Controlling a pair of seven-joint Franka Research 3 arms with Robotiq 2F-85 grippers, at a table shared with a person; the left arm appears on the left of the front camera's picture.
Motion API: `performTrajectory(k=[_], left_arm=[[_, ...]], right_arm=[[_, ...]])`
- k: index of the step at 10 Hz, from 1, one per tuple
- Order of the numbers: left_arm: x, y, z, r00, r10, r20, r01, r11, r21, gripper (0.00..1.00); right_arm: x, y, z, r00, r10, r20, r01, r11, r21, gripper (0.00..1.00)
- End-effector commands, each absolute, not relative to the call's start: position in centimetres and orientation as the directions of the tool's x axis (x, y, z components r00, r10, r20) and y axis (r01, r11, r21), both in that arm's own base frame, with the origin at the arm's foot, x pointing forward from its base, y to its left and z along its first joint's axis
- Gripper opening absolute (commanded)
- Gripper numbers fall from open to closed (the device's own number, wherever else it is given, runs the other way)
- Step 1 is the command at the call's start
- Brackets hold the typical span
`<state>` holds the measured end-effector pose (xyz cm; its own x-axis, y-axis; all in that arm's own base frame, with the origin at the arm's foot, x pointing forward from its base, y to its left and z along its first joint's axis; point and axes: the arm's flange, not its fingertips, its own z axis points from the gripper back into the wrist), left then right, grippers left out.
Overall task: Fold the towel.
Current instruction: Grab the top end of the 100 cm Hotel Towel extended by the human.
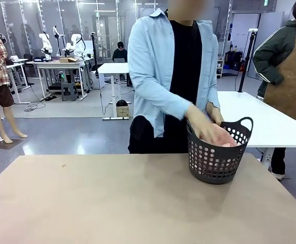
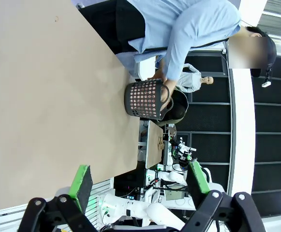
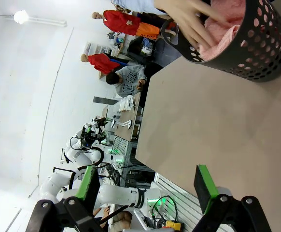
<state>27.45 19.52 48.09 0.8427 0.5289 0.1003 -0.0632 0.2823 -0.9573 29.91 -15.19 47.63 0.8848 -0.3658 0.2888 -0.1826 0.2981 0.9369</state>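
The towel (image 1: 224, 136) lies bunched inside a dark basket (image 1: 216, 165) with round holes in its wall and a handle at the rim. The basket stands upright on the desk (image 1: 112, 203), near the far edge and toward the far right corner. The pink cloth shows above the rim and through the holes. A person in a light blue shirt stands at the far edge and reaches down into the basket. One hand (image 1: 201, 127) is on the towel, with its fingers in the cloth.

The left end effector (image 2: 139, 180) has its two green pads wide apart, with nothing between them. The right end effector (image 3: 146, 186) also has its jaws apart and holds nothing. Both are well apart from the basket.
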Motion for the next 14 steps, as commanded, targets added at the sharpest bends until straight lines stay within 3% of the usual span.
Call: performTrajectory(k=[1, 14], left_arm=[[27.42, 19.54, 48.12, 0.851, 0.516, 0.098, -0.061, 0.282, -0.958, 1.0], [27.42, 19.54, 48.12, 0.851, 0.516, 0.098, -0.061, 0.282, -0.958, 1.0]], right_arm=[[29.93, -15.29, 47.64, 0.884, -0.364, 0.295, -0.191, 0.295, 0.936, 1.0], [29.93, -15.29, 47.64, 0.884, -0.364, 0.295, -0.191, 0.295, 0.936, 1.0]])
